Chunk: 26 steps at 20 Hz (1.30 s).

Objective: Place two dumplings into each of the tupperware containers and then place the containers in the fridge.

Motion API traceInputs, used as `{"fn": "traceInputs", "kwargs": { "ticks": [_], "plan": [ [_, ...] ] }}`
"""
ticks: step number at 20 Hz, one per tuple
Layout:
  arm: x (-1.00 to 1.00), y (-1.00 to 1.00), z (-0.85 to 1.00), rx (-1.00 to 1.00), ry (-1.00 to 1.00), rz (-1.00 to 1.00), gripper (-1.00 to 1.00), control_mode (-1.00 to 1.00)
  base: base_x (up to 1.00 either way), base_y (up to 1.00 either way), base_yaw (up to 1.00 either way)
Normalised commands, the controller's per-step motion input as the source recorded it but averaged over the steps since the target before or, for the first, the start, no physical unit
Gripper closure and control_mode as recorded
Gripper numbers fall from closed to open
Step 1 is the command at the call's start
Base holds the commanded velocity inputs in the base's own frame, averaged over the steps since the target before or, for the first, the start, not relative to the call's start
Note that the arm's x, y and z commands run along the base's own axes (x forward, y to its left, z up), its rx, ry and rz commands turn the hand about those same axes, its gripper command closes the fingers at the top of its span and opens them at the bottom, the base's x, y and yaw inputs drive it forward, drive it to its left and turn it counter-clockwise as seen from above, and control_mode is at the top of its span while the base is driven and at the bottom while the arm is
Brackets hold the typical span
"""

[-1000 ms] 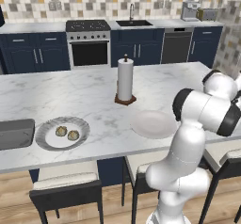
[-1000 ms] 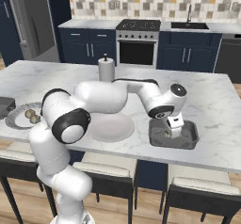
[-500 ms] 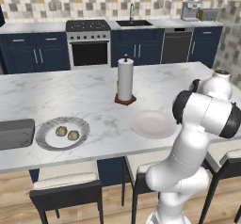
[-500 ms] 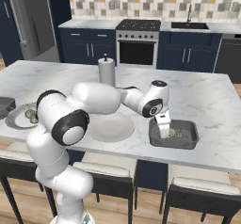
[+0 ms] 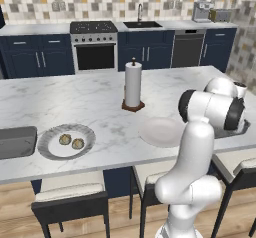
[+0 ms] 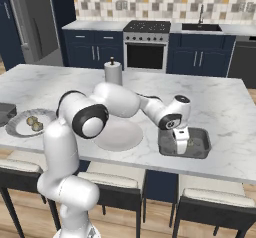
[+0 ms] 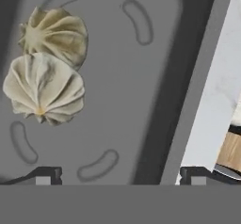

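Note:
In the hand view, two dumplings (image 7: pixel 54 35) (image 7: pixel 44 89) lie side by side in a dark grey tupperware container (image 7: pixel 141 91). My gripper (image 7: pixel 117 178) hangs open just above it, with nothing between the fingers. The right base view has the gripper (image 6: pixel 181 141) pointing down into this container (image 6: pixel 200 149) at the island's near right. Two more dumplings (image 6: pixel 31 120) (image 6: pixel 37 126) rest on a pale plate (image 6: pixel 17 127) at the left. The second container (image 5: pixel 15 142) sits left of that plate (image 5: pixel 50 149). The fridge (image 6: pixel 30 27) stands at the far left.
An empty pale plate (image 6: pixel 120 134) lies mid-island beside my arm. A paper towel roll (image 5: pixel 133 84) stands upright behind it. Stools line the island's near edge. Oven, sink and navy cabinets run along the back wall.
My hand has shifted a little over the right container and stays open. The dumplings, plates and containers have not moved.

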Motion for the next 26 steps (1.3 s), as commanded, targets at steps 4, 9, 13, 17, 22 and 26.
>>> {"fn": "traceInputs", "kwargs": {
  "ticks": [4, 9, 13, 17, 22, 26],
  "plan": [
    [0.71, 0.00, -0.23, 0.03, 0.10, 0.00, -1.00, -1.00, 0.00, 0.00, 0.00],
    [0.27, -0.06, -0.46, 0.03, 0.04, -0.01, -1.00, -1.00, 0.00, 0.00, 0.00],
    [0.00, -0.08, -0.46, 0.00, 0.00, -0.07, -1.00, -1.00, 0.00, 0.00, 0.00],
    [0.00, 0.00, -0.38, 0.00, 0.00, -0.11, 1.00, -1.00, 0.00, 0.00, 0.00],
    [-0.02, 0.00, -0.33, 0.00, 0.00, -0.13, 1.00, -1.00, 0.00, 0.00, 0.00],
    [-0.07, 0.00, -0.12, 0.00, 0.02, -0.16, 1.00, -1.00, 0.00, 0.00, 0.00]
  ]
}}
